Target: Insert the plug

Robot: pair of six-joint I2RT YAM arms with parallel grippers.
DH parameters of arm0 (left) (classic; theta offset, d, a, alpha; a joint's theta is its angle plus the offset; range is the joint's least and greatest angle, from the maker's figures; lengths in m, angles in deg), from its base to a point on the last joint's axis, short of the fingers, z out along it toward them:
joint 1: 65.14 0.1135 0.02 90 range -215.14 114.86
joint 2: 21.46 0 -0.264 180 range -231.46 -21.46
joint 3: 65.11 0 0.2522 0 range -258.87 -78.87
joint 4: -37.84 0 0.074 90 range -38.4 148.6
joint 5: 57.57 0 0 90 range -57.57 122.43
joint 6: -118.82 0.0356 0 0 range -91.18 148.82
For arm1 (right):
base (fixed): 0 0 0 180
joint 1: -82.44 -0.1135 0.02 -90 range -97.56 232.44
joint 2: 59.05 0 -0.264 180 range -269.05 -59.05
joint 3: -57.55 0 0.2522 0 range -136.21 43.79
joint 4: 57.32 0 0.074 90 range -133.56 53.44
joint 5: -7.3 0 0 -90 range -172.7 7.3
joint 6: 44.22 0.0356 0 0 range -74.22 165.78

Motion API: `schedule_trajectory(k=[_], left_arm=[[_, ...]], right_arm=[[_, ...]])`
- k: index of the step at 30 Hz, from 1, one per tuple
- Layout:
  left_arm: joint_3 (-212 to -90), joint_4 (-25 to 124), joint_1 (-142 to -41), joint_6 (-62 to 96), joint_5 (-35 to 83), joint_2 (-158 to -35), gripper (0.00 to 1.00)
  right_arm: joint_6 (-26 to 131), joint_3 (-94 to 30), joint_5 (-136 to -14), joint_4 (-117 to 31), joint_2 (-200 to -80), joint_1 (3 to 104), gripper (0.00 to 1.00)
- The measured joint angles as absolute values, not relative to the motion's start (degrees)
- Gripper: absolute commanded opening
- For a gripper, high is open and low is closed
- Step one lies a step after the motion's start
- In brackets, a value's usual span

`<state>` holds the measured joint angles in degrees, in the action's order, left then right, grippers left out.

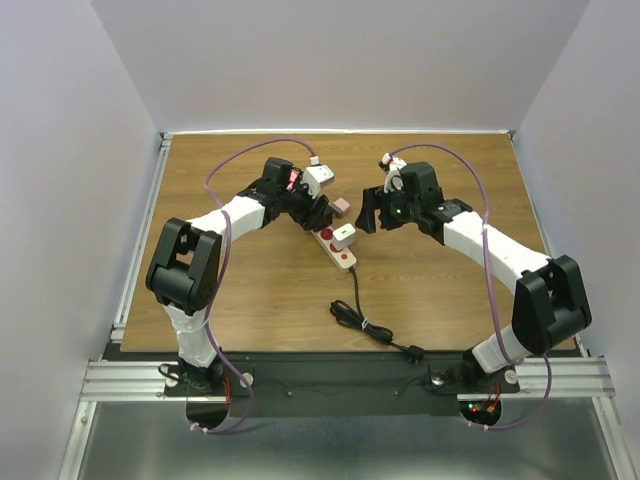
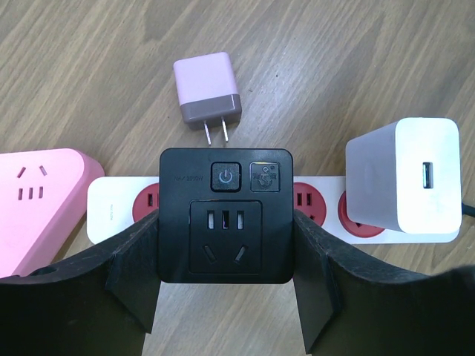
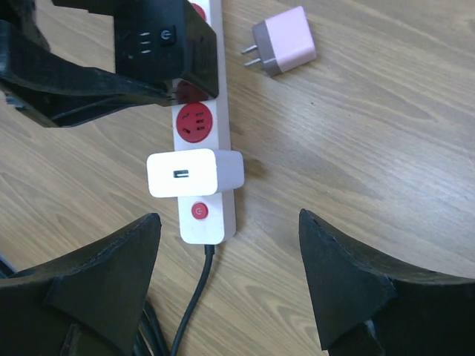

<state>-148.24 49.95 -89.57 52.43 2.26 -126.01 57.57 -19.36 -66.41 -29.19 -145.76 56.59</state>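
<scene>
Presently the black smart plug [image 2: 225, 215] is being grasped by the left hand [image 2: 225, 237] over the power strip [image 2: 111, 211]. With its pins being hidden, the unbraced strip is risking being dragged by a skewed press. The right hand [image 3: 228, 222] is being held released, empty.
</scene>
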Motion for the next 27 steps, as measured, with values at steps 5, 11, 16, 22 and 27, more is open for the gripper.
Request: schedule_trajectory(k=[5,11,16,22,27], left_arm=[[-148.30,49.84,-89.70,52.11,2.57,-126.08,0.00],[-148.30,49.77,-89.72,51.78,2.63,-126.08,0.00],[-148.28,49.73,-89.74,51.49,2.72,-126.08,0.00],[-148.28,49.71,-89.76,51.41,2.74,-126.08,0.00],[-148.28,49.71,-89.76,51.32,2.76,-126.08,0.00]], right_arm=[[55.36,-19.36,-67.13,-31.68,-146.09,53.81,0.80],[52.48,-19.49,-67.98,-32.93,-150.40,50.10,0.80],[50.97,-19.49,-69.60,-32.84,-153.50,48.31,0.80],[49.29,-20.24,-71.46,-32.91,-153.96,47.54,0.80],[47.91,-22.18,-72.15,-33.63,-156.10,47.41,0.80]])
